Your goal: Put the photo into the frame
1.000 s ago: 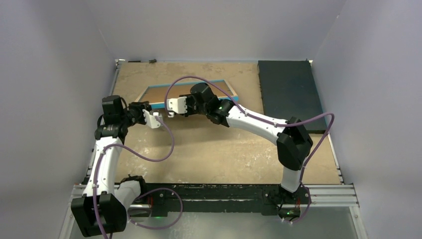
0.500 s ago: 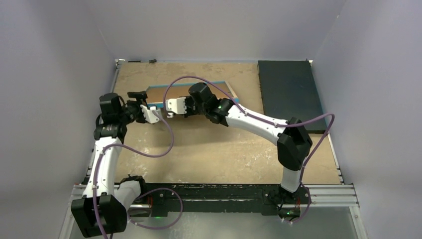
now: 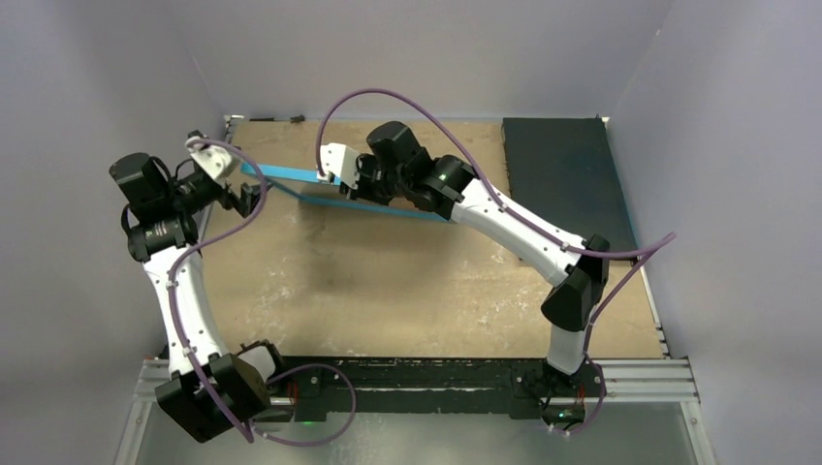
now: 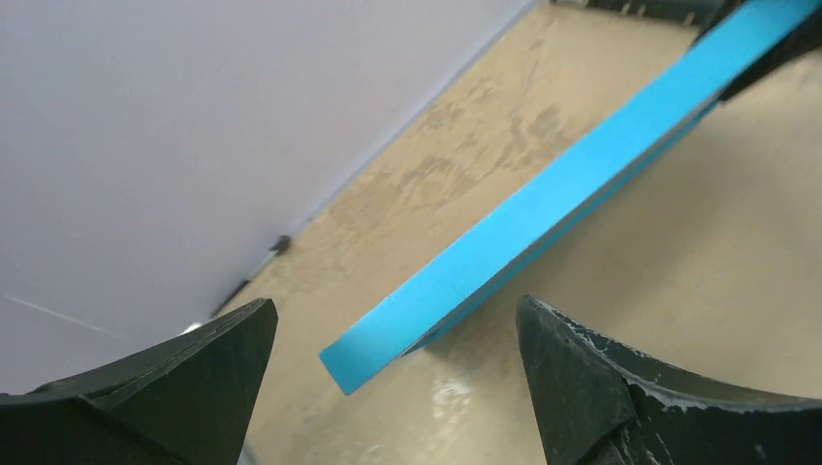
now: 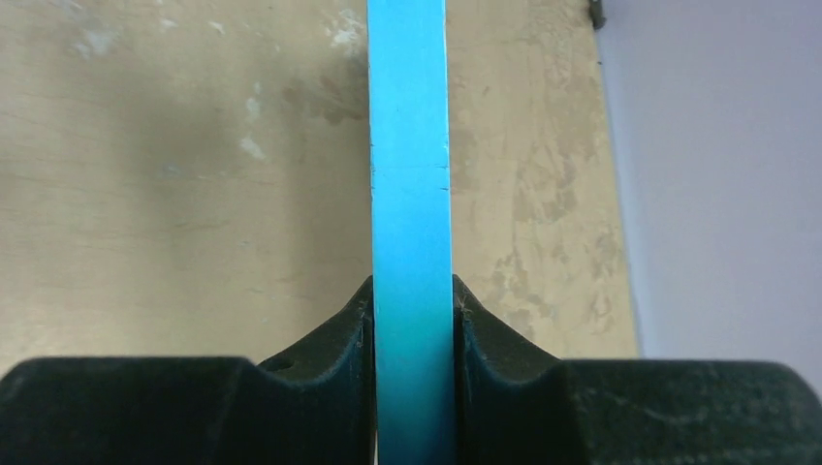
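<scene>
The frame (image 3: 287, 174) is lifted off the table and tilted, so only its thin bright blue edge shows from above. My right gripper (image 3: 339, 184) is shut on it. In the right wrist view the blue frame edge (image 5: 410, 145) runs straight up between the two dark fingers, with the gripper (image 5: 411, 287) pressed against both sides. My left gripper (image 3: 237, 181) hangs open at the frame's left end. In its own view the frame's corner (image 4: 456, 286) floats between the spread fingers of the gripper (image 4: 395, 305), touching neither. The photo is out of view.
A dark rectangular mat (image 3: 562, 179) lies at the back right of the brown table (image 3: 407, 291). A small dark object (image 3: 296, 118) sits by the back wall. Grey walls close in the left, back and right sides.
The right gripper has raised the frame higher and tilted it further. The left gripper has opened, let go of the frame's corner, and swung up and to the left.
</scene>
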Robot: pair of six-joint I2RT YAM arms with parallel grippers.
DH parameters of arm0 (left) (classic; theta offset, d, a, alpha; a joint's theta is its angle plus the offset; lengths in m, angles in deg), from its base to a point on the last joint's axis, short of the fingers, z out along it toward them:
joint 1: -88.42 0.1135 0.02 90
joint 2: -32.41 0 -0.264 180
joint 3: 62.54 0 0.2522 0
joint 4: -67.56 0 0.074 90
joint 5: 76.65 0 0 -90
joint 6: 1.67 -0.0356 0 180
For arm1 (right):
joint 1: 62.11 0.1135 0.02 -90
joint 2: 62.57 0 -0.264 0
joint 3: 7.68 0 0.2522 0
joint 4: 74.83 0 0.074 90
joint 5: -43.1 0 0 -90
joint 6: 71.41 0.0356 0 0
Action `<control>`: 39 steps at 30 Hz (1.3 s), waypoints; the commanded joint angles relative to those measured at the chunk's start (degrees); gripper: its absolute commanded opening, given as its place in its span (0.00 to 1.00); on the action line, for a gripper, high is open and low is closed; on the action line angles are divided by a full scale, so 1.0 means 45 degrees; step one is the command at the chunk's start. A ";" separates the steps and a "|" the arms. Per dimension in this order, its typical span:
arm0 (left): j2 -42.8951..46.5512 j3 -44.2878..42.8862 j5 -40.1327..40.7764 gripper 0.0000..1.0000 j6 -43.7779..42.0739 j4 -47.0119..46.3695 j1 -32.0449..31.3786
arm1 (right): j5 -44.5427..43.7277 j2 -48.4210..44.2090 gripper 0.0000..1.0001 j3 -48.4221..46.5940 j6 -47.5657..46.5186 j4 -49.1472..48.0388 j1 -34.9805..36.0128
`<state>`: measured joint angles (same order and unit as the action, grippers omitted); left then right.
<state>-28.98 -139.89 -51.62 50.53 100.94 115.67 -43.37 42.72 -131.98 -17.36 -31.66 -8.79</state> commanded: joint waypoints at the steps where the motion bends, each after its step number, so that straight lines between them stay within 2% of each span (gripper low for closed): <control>1: -0.0163 -0.1257 -0.1345 0.92 0.5367 -0.1437 0.0407 | 0.1395 -0.0530 0.00 -0.1731 0.2187 0.0044 0.0167; 5: -0.0708 -0.2797 0.0414 0.93 0.7345 -0.0853 0.0411 | 0.2611 -0.0653 0.00 -0.1871 0.3704 -0.0082 0.0178; 8: -0.1081 -0.3827 0.1358 0.94 0.7718 0.0273 0.0459 | 0.3060 -0.0579 0.00 -0.2088 0.4469 -0.0187 0.0116; 13: -0.1077 -0.3905 0.1913 0.96 0.8293 0.0884 0.0587 | 0.3488 0.0598 0.00 -0.3207 0.5171 0.0189 -0.1006; 16: -0.1056 -0.4100 0.2113 0.97 0.7602 0.2029 0.0584 | 0.4218 0.1731 0.00 -0.4494 0.5921 0.0615 -0.2159; 18: -0.0732 -0.3845 0.2540 0.97 0.7210 0.2078 0.0576 | 0.4841 0.2466 0.00 -0.5208 0.6637 0.0639 -0.2936; 24: -0.0590 -0.3829 0.2942 0.97 0.5767 0.3464 0.0586 | 0.6462 0.3651 0.00 -0.5240 0.8236 0.0011 -0.4474; 31: -0.1191 -0.4207 0.2856 0.94 0.5969 0.3801 0.0592 | 0.5909 0.4164 0.00 -0.5393 0.9155 -0.0474 -0.5404; 39: -0.1417 -0.3902 0.2518 0.95 0.6407 0.3440 0.0587 | 0.3434 0.3629 0.00 -0.4870 1.0014 -0.1883 -0.6276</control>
<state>-34.77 -156.89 -38.70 78.29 117.46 117.92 -22.41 58.57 -156.81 22.82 -36.03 -35.85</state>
